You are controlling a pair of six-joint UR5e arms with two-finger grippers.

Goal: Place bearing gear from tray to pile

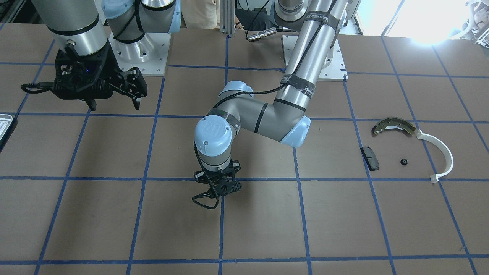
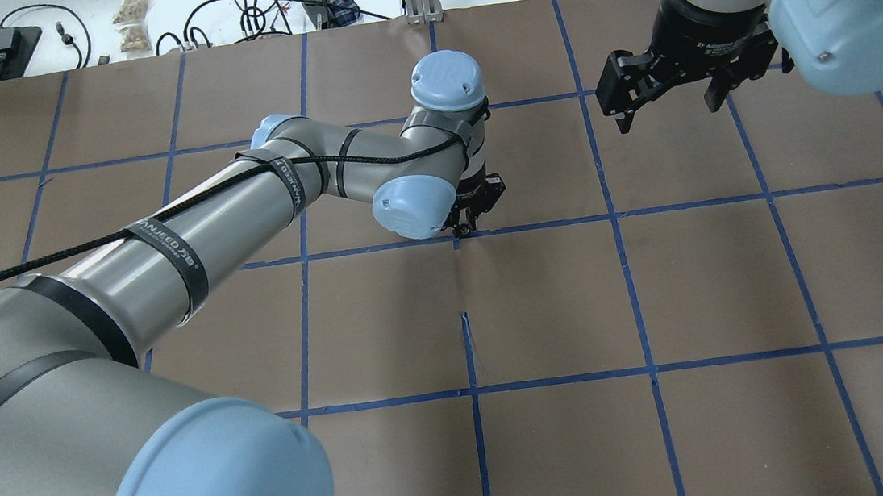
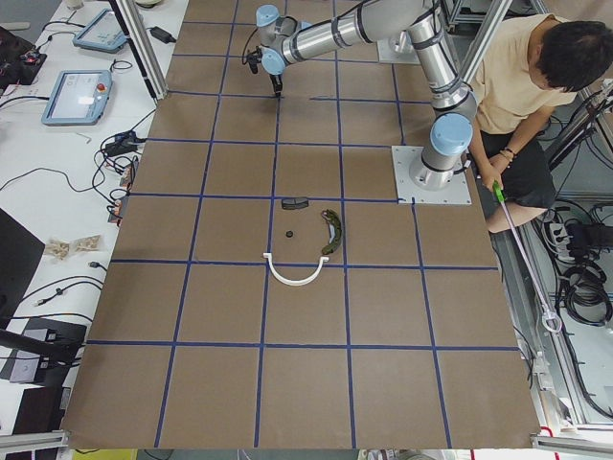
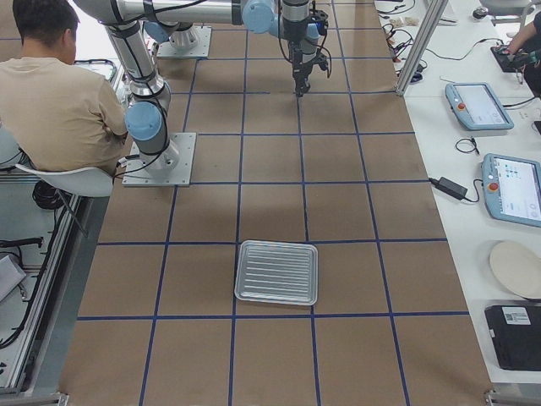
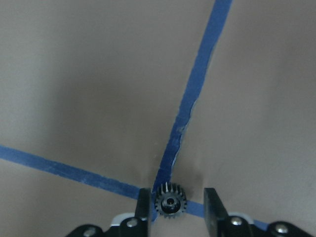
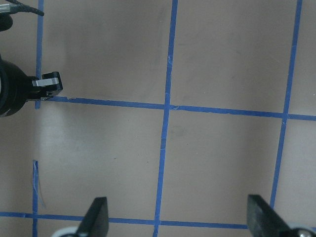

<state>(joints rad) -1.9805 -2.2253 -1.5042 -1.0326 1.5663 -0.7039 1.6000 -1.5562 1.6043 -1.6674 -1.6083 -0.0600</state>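
The bearing gear (image 5: 169, 202), small, dark and toothed, lies on the table at a crossing of blue tape. My left gripper (image 5: 174, 207) is low over it and open. The gear is between the fingers, against one finger (image 5: 143, 207), with a gap to the other. This gripper is at mid-table (image 1: 221, 191) (image 2: 465, 228). The pile lies to the robot's left: a brake shoe (image 1: 393, 126), a white arc (image 1: 443, 152), a black pad (image 1: 370, 157) and a small black part (image 1: 403, 161). The tray (image 4: 277, 272) looks empty. My right gripper (image 1: 114, 103) (image 2: 667, 113) hangs open and empty above the table.
The table is brown board with a blue tape grid. The two arm bases (image 1: 141, 49) stand at the robot side. A seated person (image 4: 59, 93) is beside the table. Screens and cables (image 4: 482, 106) lie on the side bench.
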